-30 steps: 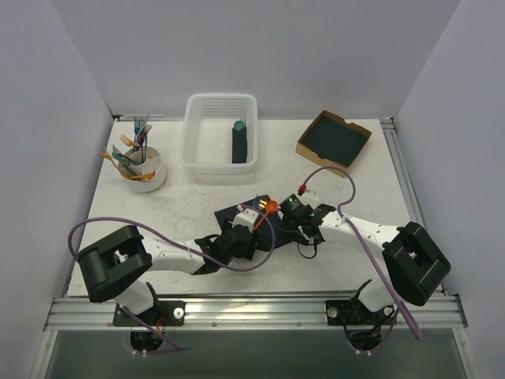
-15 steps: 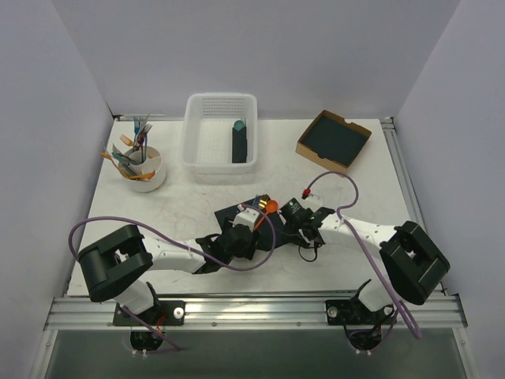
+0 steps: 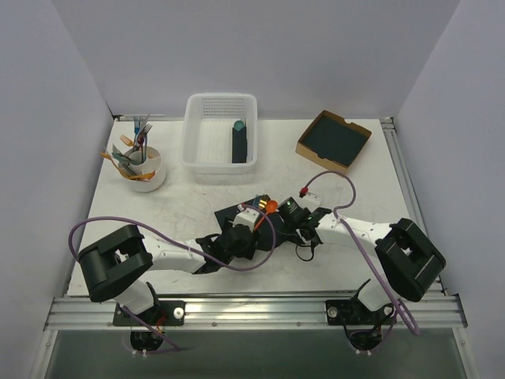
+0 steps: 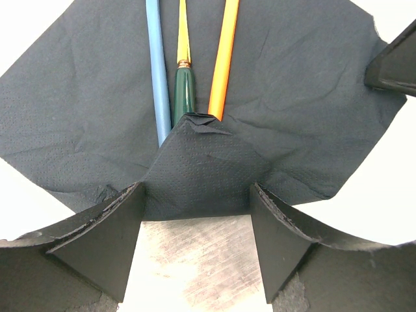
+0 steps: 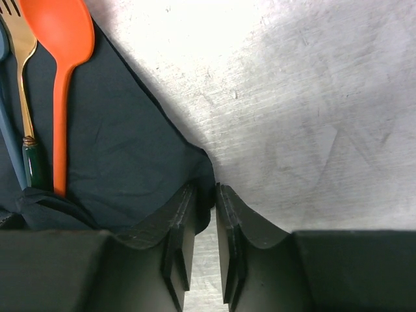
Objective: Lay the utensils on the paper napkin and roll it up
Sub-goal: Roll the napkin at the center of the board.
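Since a second ago the right arm has slid left, and the right claw (image 3: 293, 212) has narrowed at the napkin's edge. From above, the utensils (image 3: 271, 205) lie on the paper napkin (image 3: 227, 212) at mid-bench (image 3: 158, 213), so placing looks done and rolling barely begun. In the left wrist view, the left claw (image 4: 198, 195) gapes wide, holding nothing, astride the near corner folded over the handles. In the right wrist view, the right claw is almost closed, pinching the napkin's side corner beside the orange spoon (image 5: 58, 29).
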